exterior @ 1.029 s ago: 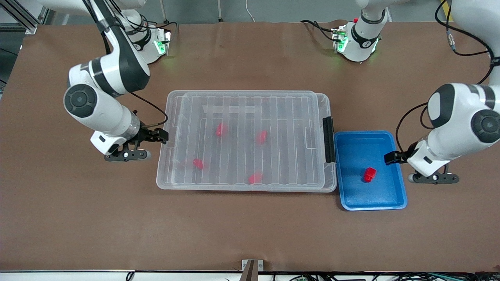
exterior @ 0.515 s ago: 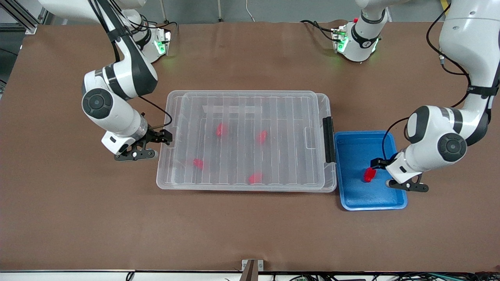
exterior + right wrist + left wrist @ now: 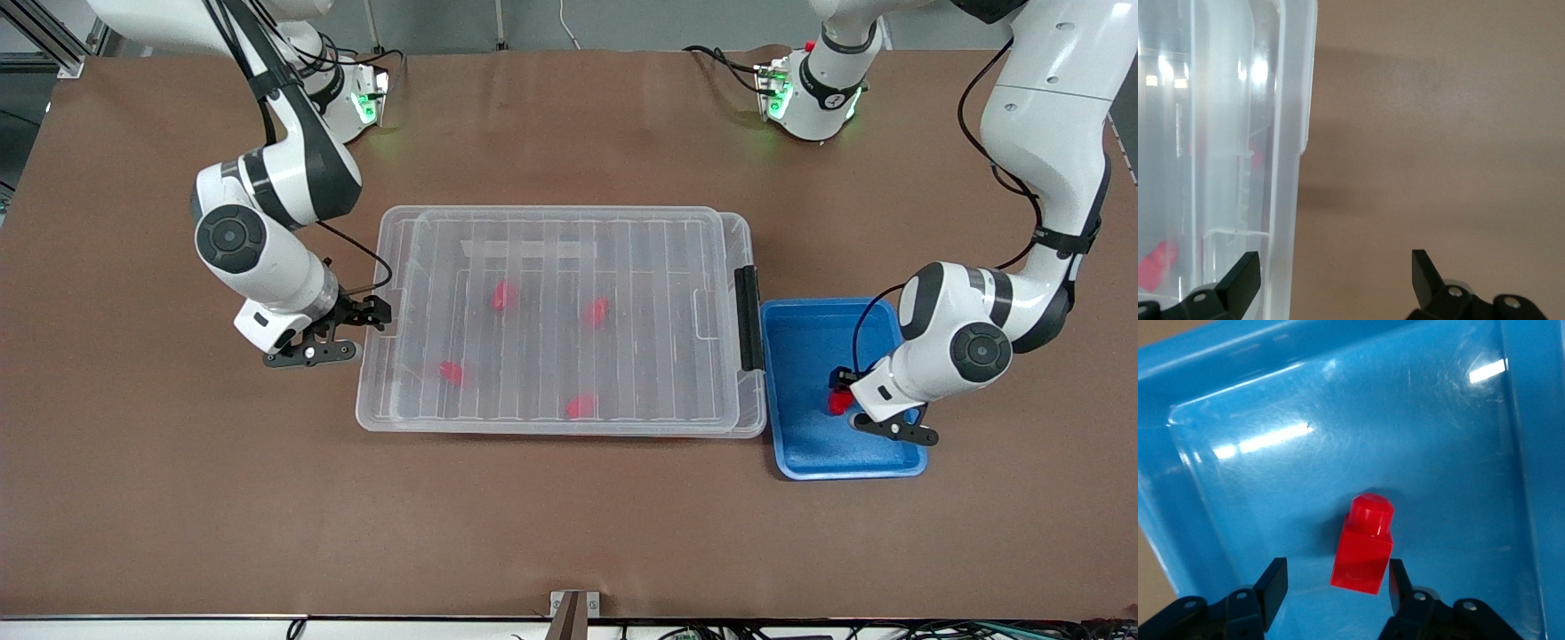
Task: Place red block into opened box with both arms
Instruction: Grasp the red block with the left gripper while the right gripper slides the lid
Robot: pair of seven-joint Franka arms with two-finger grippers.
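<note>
Left gripper: the left gripper (image 3: 1331,587) is down in the blue tray (image 3: 805,453), its two fingers apart and straddling the red block (image 3: 1363,543). One finger (image 3: 1399,583) is touching or nearly touching the block's side; the other finger (image 3: 1273,581) stands clear of it. No firm clamp shows.

Red block: it sits on the tray floor, between the left gripper's fingers, stud end pointing away from the wrist. In the front view only a sliver of the red block (image 3: 837,404) shows under the gripper.

Right gripper: the right gripper (image 3: 373,313) is at the box's short end toward the right arm's side of the table, fingers spread wide. In its wrist view one finger (image 3: 1245,272) lies over the lid's rim and the other (image 3: 1421,265) over bare table (image 3: 1438,133); nothing is gripped.

Box: the box (image 3: 560,320) lies between the two grippers, just beside the tray, with its ribbed lid (image 3: 569,222) flat on top and the black clip (image 3: 747,316) at the tray end. It looks shut.

Inside box: four red pieces (image 3: 505,295) show blurred through the lid.

Done: both grippers appear placed at their targets.

Left: grip on the block likely to finish, lid to be raised, block to be carried over and dropped in.
</note>
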